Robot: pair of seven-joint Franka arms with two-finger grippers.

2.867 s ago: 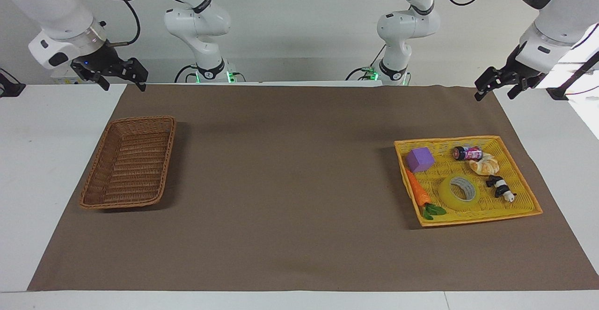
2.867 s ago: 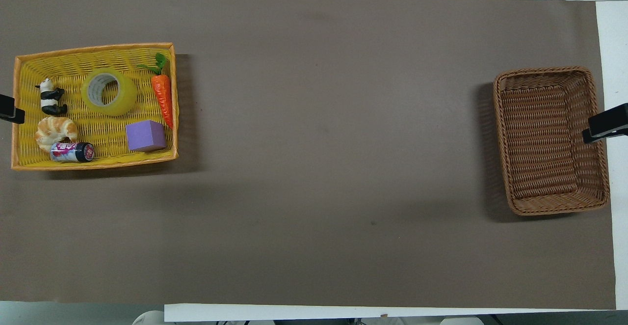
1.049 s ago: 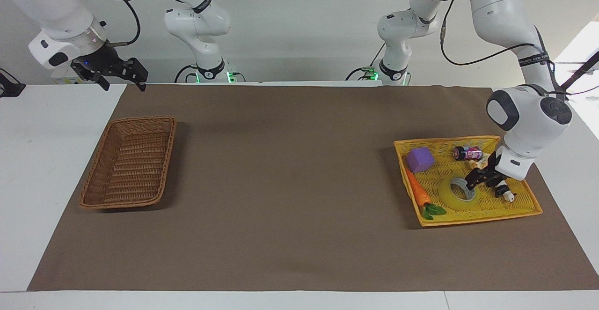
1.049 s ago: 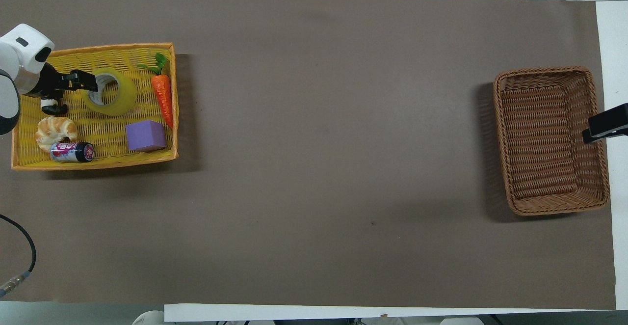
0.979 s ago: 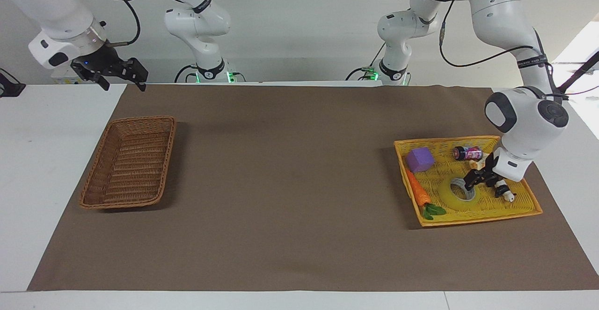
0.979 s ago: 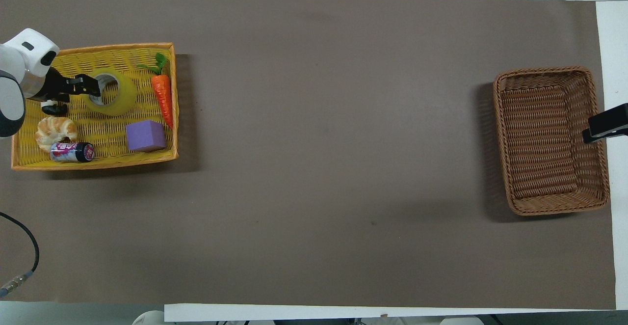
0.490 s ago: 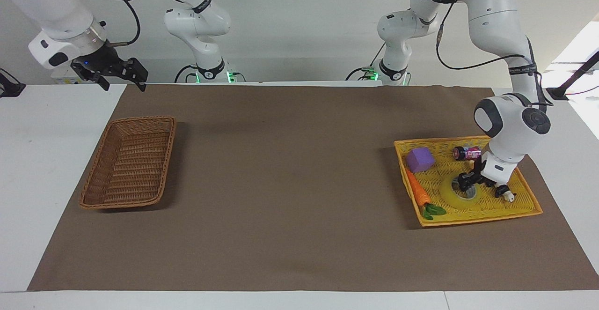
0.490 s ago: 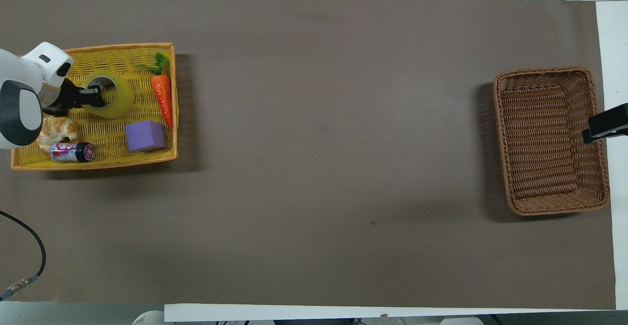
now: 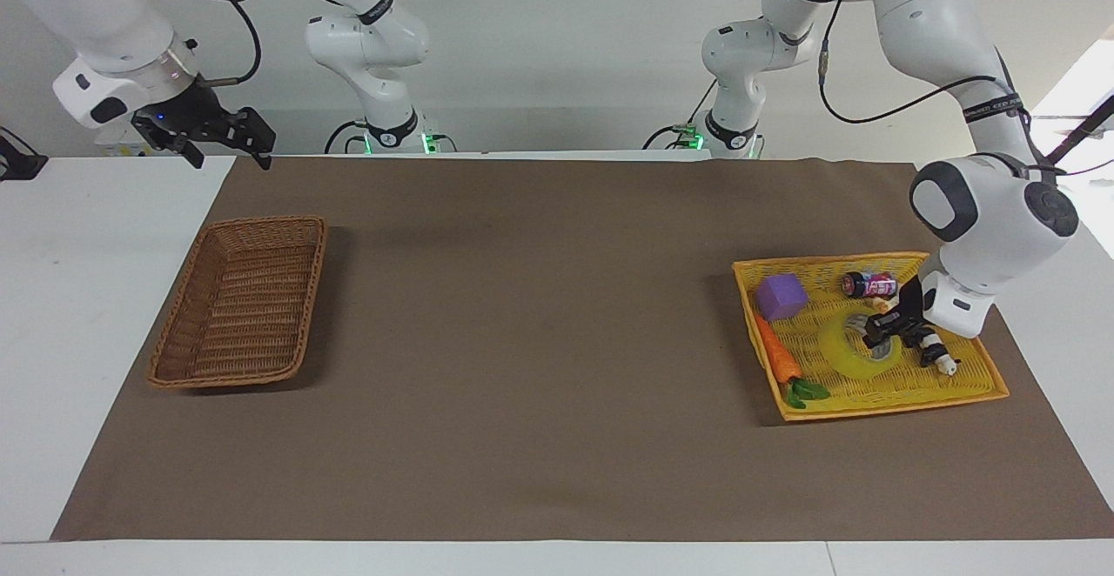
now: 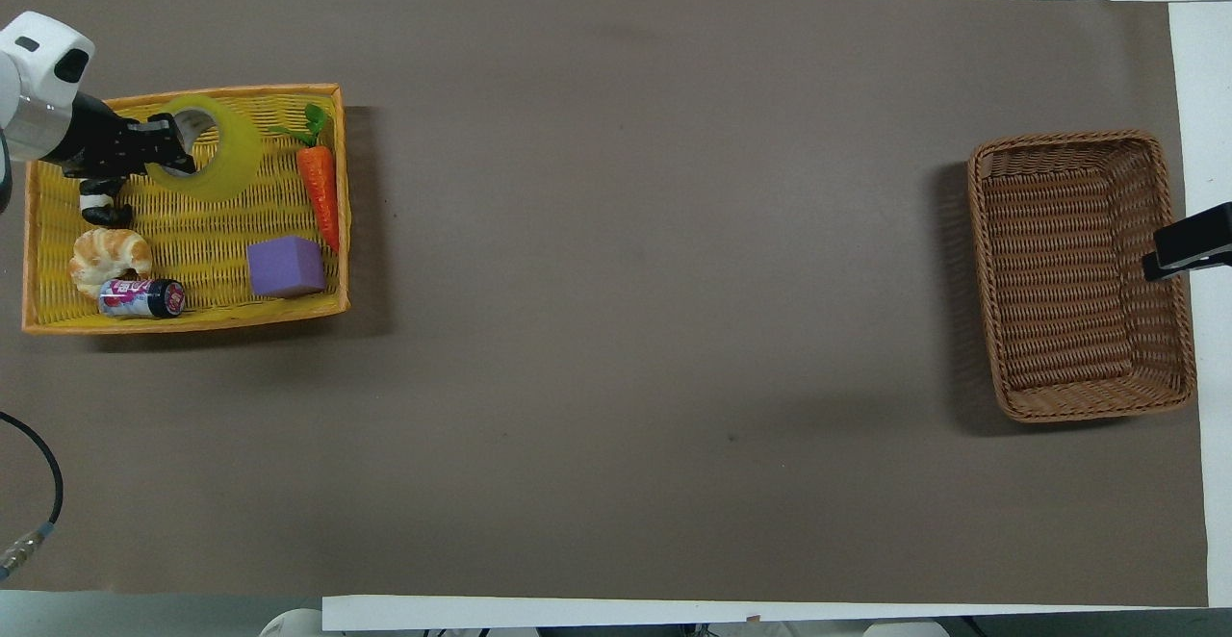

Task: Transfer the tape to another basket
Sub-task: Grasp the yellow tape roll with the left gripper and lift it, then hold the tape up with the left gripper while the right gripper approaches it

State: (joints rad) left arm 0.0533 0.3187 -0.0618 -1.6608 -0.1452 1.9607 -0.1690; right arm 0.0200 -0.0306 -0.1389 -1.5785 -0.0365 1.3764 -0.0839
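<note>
The tape [image 9: 851, 351], a yellow roll with a grey-white core, hangs tilted just above the yellow tray [image 9: 870, 411]. It also shows in the overhead view [image 10: 223, 151]. My left gripper [image 9: 881, 329] is shut on the tape's rim, one finger inside the core; it shows in the overhead view [image 10: 166, 148] too. The brown wicker basket [image 9: 317, 280] stands at the right arm's end of the table, also in the overhead view [image 10: 978, 262]. My right gripper [image 9: 224, 146] waits open in the air near that basket's end; only its tip [image 10: 1172, 250] shows from above.
In the yellow tray [image 10: 183, 322] lie a purple cube [image 10: 285, 267], a toy carrot [image 10: 319, 190], a croissant [image 10: 109, 257], a small can [image 10: 141, 298] and a panda figure [image 10: 96, 209]. A brown mat [image 9: 540, 341] covers the table between the two baskets.
My left arm came down into the yellow tray, closed on the tape's rim and lifted it, tilting it off the tray floor. The right arm has not moved.
</note>
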